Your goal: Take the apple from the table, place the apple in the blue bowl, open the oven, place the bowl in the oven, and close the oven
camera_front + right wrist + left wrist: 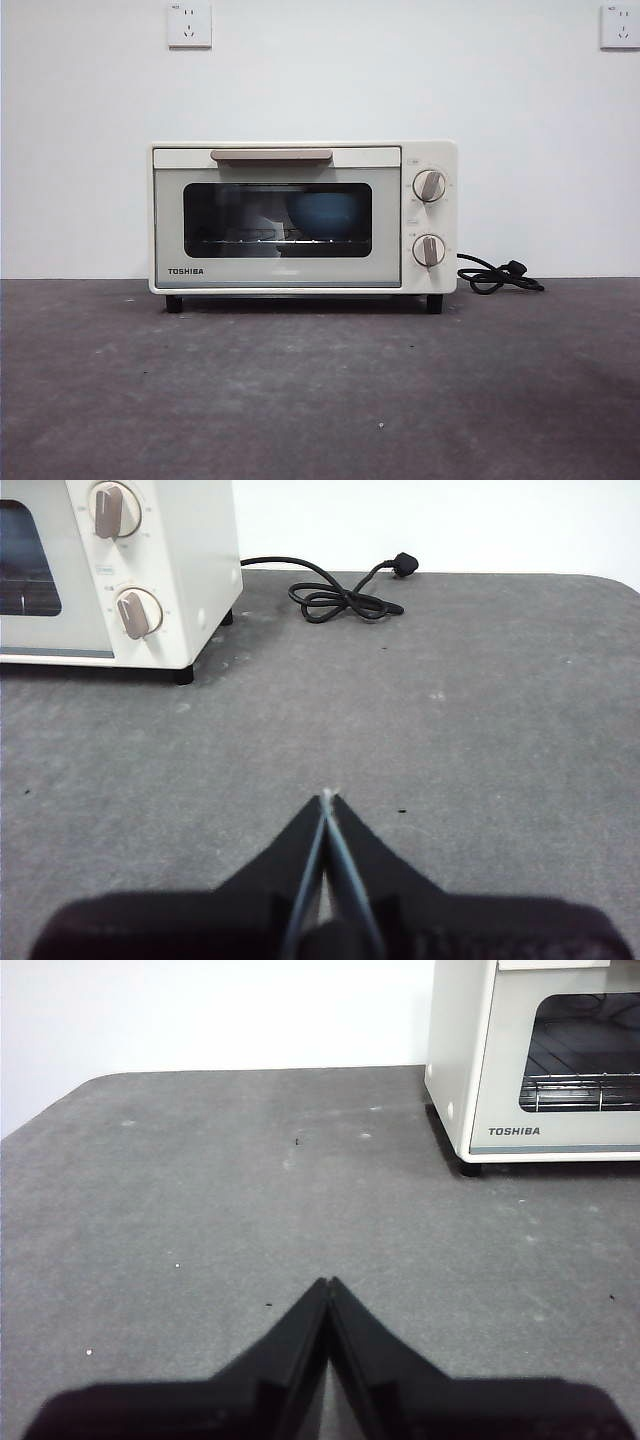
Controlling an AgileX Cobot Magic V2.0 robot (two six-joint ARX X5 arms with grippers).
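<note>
The Toshiba oven (303, 218) stands on the table (320, 390) with its door closed, and the blue bowl (325, 213) sits on the rack behind the dark glass; the apple cannot be made out. The left gripper (328, 1282) and right gripper (327, 795) hover over bare table, well apart from the oven, each with jaws pressed together on nothing. The black cord (497, 275) lies coiled beside the oven's knob side.

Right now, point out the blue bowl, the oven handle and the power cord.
blue bowl (323, 213), front view, its side behind the glass.
oven handle (271, 155), front view, bar's middle.
power cord (335, 601), right wrist view, coiled part.
</note>
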